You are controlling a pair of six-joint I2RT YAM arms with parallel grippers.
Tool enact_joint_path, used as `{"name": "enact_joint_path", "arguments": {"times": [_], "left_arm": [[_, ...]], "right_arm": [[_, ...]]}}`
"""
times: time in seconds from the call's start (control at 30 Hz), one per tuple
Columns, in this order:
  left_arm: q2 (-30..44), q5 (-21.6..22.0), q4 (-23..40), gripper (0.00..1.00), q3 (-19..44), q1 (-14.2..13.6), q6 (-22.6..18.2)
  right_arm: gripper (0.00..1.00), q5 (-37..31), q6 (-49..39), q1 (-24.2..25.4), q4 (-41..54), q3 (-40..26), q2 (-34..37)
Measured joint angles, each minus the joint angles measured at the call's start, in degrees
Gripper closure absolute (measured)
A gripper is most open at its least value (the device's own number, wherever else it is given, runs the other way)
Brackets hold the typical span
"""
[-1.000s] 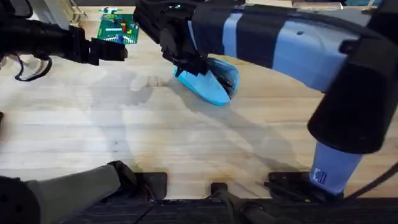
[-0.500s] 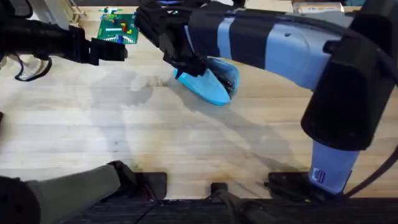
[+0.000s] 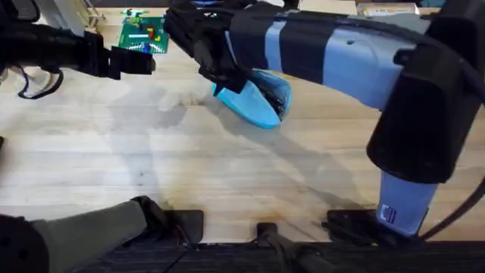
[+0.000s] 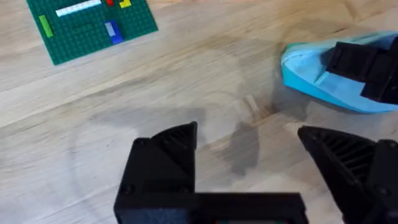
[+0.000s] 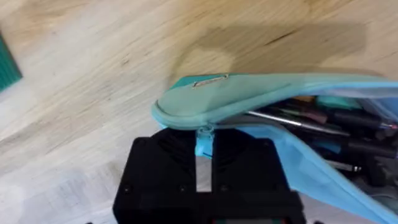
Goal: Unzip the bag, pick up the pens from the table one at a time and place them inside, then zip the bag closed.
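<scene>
The light-blue bag (image 3: 254,102) lies at the table's (image 3: 227,174) back middle, its zipper partly open. Several dark pens (image 5: 317,118) with silvery sections lie inside it. My right gripper (image 3: 227,78) reaches across from the right and sits at the bag's left end. It is shut on the zipper pull (image 5: 203,155), which hangs between its fingers. The bag (image 4: 336,81) and the right gripper's black fingers (image 4: 364,65) on it also show in the left wrist view. My left gripper (image 3: 135,61) hovers open at the back left, apart from the bag, with nothing in it (image 4: 249,165).
A green brick baseplate (image 3: 144,34) (image 4: 93,25) with a few small bricks lies at the back left, just beyond the left gripper. Bare wood stretches across the table's middle and front. Arm bases and cables line the front edge.
The right arm's upper part has shifted slightly leftward. The bag, the right gripper's hold and the left arm look unchanged.
</scene>
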State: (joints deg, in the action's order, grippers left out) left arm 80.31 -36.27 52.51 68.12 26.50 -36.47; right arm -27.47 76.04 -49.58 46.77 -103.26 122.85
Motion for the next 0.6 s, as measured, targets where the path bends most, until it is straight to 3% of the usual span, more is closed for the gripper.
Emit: {"name": "enact_joint_path", "arguments": {"times": [0.13, 0.6], "left_arm": [[-0.01, 0.0, 0.01, 0.007, 0.0, 0.0, 0.01], [-0.01, 0.0, 0.02, 0.007, 0.0, 0.0, 0.0]], "right_arm": [[0.956, 0.01, -0.01, 0.0, -0.06, 0.0, 0.01], [0.969, 0.03, -1.13, 0.0, 1.7, 0.0, -0.01]]}}
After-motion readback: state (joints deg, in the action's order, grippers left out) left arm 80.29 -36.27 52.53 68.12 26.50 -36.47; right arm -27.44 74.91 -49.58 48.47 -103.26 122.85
